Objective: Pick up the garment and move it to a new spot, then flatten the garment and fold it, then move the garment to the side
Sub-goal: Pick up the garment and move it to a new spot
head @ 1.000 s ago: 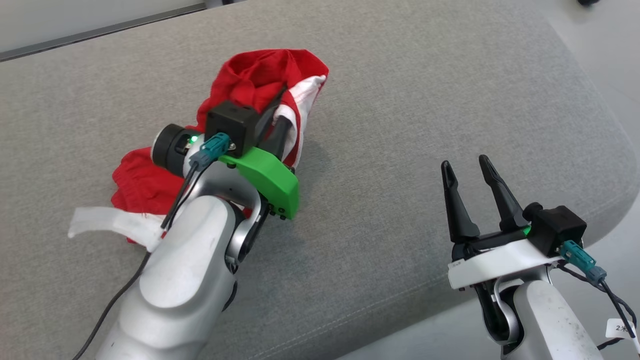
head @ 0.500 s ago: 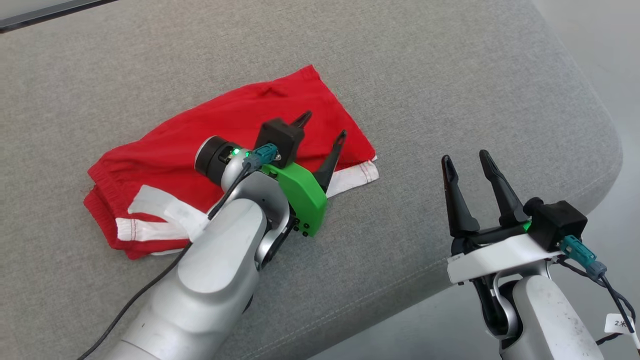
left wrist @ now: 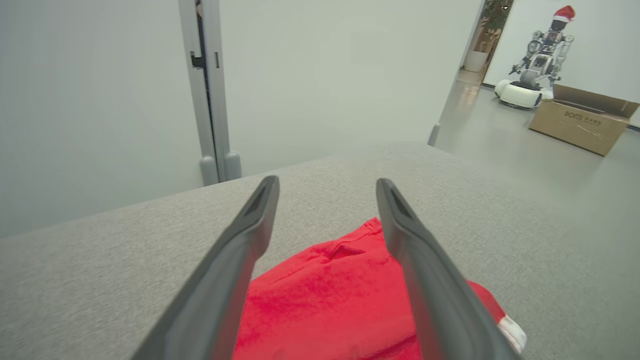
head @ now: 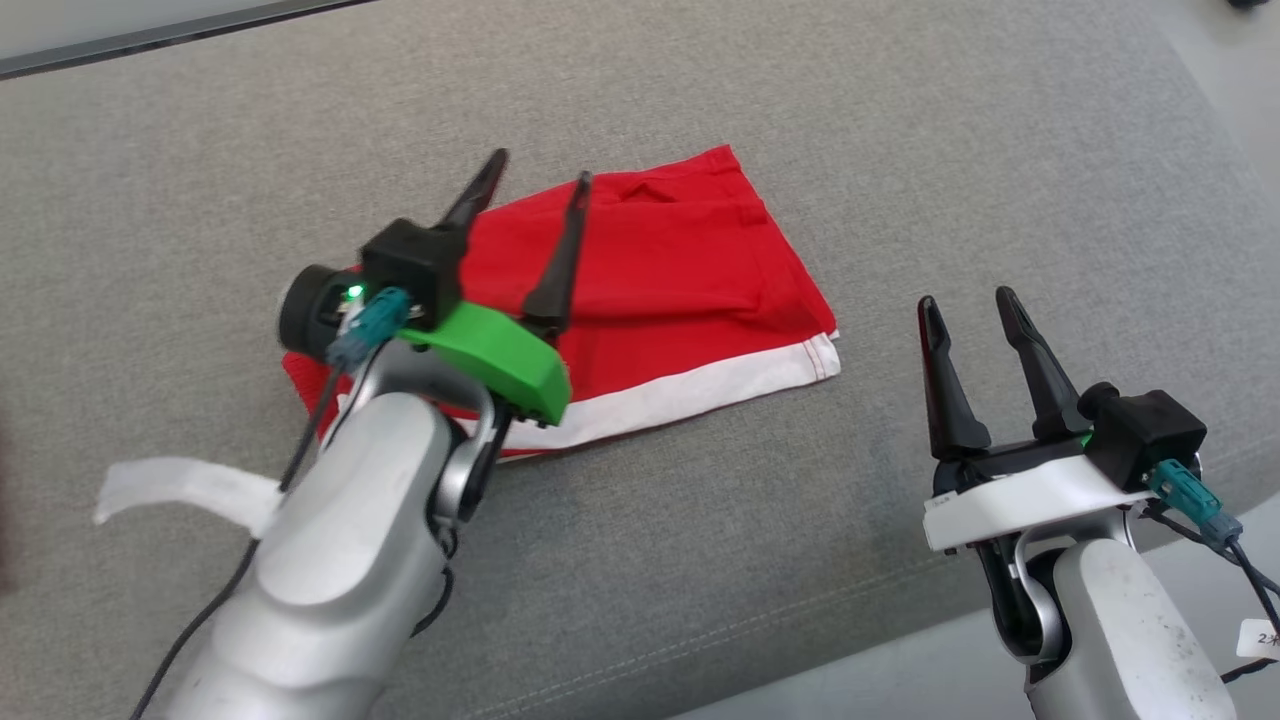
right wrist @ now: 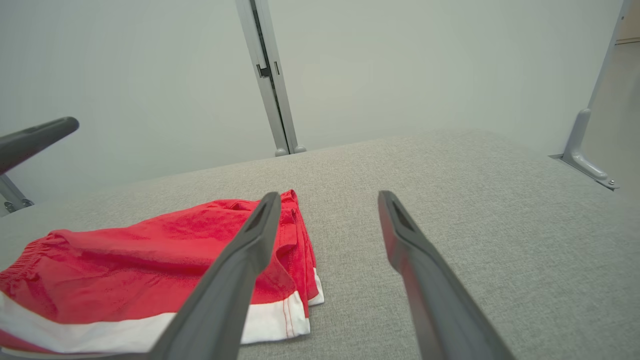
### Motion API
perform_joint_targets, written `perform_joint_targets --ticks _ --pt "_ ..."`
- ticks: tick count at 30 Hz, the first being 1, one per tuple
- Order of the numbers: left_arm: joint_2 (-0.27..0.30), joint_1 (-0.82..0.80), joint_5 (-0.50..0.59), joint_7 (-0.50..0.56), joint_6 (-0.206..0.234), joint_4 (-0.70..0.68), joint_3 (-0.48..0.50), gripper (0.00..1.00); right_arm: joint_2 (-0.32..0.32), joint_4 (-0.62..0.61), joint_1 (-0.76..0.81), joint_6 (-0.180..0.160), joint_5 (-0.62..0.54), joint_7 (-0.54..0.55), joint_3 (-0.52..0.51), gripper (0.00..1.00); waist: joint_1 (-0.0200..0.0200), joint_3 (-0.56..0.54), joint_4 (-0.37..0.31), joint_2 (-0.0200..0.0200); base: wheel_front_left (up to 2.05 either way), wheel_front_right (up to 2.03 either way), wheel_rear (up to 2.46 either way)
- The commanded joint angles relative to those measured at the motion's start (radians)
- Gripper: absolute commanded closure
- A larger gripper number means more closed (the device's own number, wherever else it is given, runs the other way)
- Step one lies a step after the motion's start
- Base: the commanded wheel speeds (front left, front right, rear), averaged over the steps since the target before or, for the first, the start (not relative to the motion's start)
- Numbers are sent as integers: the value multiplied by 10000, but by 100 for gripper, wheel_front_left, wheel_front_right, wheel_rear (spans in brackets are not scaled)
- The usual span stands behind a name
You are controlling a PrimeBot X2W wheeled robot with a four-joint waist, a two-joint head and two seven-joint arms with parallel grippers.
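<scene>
I'm working in what looks like a robotics lab: beyond the grey fabric-covered counter, off its far right corner, a wheeled robot in a Santa hat stands beside a cardboard box. Pale partition panels back the counter.

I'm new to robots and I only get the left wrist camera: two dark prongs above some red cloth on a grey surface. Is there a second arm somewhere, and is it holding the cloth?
Observer: There is. In the head view the right gripper hangs open, fingertips over the grey fabric cushion. It is to the right of the red fabric shorts and not touching them.
Operator: Are the shorts all red?
Observer: No. A white band runs along the whole hem nearest the robot.
Operator: What sits behind my prongs?
Observer: A bright green plastic bracket at the base of the left gripper.
</scene>
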Motion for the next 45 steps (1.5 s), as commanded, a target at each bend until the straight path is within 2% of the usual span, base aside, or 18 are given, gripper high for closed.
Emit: perform_joint_targets --ticks 1,8,14,21,24,35,45 --pt "218 260 -101 -109 144 -226 206 0 -39 9 70 0 -66 -45 -17 0 0 -274 402 -1 0 0 0" --pt "1415 1699 -616 -524 946 -2067 1542 0 -148 11 243 0 -130 -45 -188 0 0 -604 947 -1 0 0 0" --pt "2188 3040 -855 -831 1551 -3232 2608 0 -215 102 400 0 -166 -45 -238 0 0 -919 1255 -1 0 0 0" --pt "2759 4534 -602 -1017 1808 -4060 3346 0 -277 269 630 0 -171 -45 -296 0 0 -1335 1481 -1 0 0 0" --pt "2901 5169 -465 -1063 1742 -4163 3486 0 -312 371 748 0 -177 -45 -293 0 0 -1557 1520 -1 0 0 0" --pt "2777 6744 -749 -1096 1505 -3759 3658 0 -351 717 1390 0 -180 -45 -430 0 0 -2391 1675 -1 0 0 0" --pt "2678 7466 -966 -1089 1620 -3664 3647 0 -338 878 1903 0 -183 95 -480 0 0 -2950 1788 -1 0 0 0"
